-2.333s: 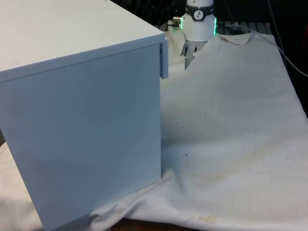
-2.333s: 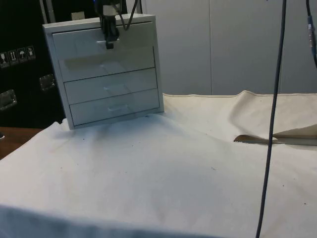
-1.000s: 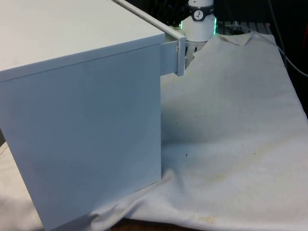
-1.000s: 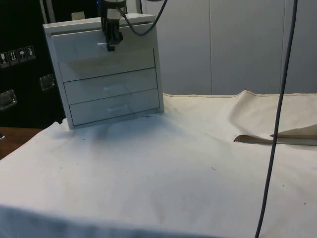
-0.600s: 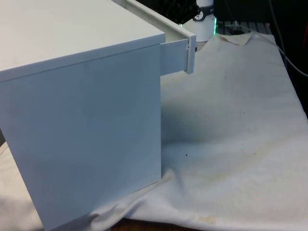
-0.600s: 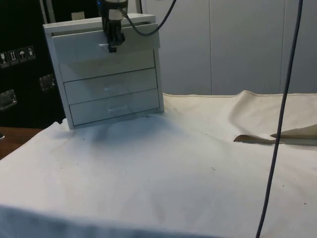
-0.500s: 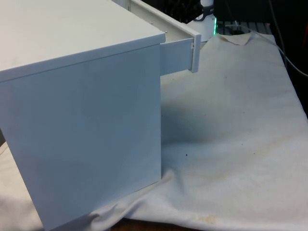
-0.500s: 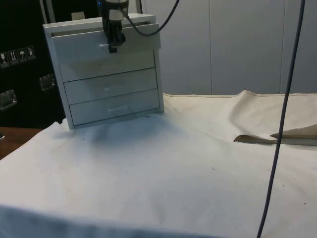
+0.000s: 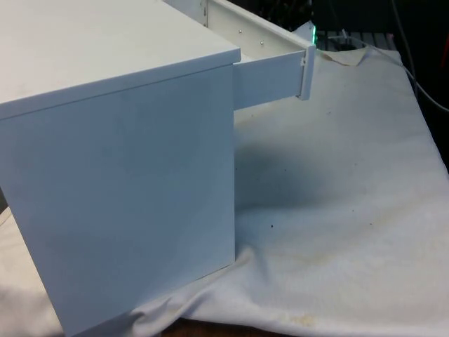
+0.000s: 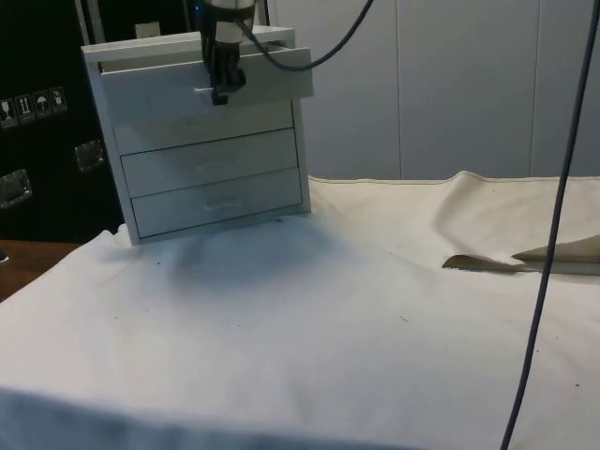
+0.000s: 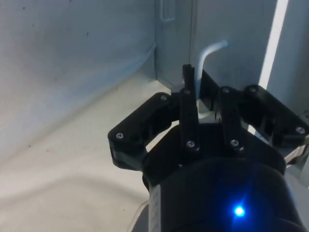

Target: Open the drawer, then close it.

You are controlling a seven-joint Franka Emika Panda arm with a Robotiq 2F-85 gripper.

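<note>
A white chest of drawers (image 9: 126,175) stands on the cloth at the front view's left. Its top drawer (image 9: 270,76) sticks out partway towards the front view's right. In the side view the top drawer's front (image 10: 159,86) stands proud of the chest (image 10: 211,187), with my black gripper (image 10: 221,91) at its middle. The wrist view has my gripper (image 11: 197,82) shut on the drawer's thin white handle (image 11: 208,52), which rises between the two fingers. The three lower drawers are flush.
The white cloth (image 9: 337,196) lies open beside the chest and in front of it. A raised fold of cloth (image 10: 525,255) sits at the side view's right. A dark cable (image 10: 553,225) hangs down close to the side camera.
The top drawer has slid steadily further out of the chest, and my gripper has travelled with its handle, still shut on it.
</note>
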